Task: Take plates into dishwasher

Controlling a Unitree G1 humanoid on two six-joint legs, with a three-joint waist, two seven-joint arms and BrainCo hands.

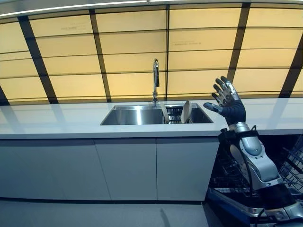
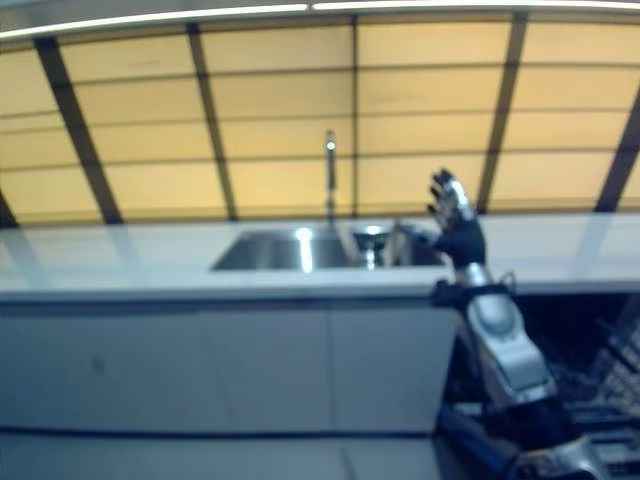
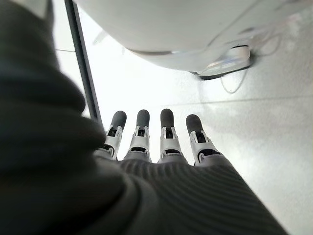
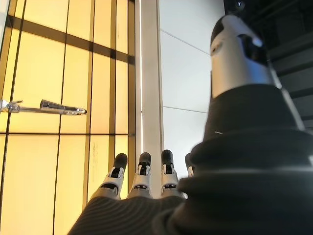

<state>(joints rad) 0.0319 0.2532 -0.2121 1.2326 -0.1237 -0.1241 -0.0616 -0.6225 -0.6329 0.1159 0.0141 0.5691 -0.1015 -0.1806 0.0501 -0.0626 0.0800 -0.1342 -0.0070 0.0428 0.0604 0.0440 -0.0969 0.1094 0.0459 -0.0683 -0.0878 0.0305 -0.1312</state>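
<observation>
Now the right hand (image 1: 228,101), fingers spread and empty, hangs raised beside the sink (image 1: 137,115), so the reaching step seems in hand. Next it must lower to the plate (image 1: 185,111) and grip its rim. The left hand (image 3: 161,147) shows straight fingers, holding nothing.

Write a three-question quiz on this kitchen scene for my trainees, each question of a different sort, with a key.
1. True or false: the right hand already holds a plate.
2. Where does the plate stand? A) on the counter B) in the sink C) in the dishwasher rack
3. Fill in: the right hand is raised with fingers ____.

Key:
1. False; it is raised above the counter, empty.
2. B; it stands on edge at the sink's right end.
3. Spread open.
</observation>
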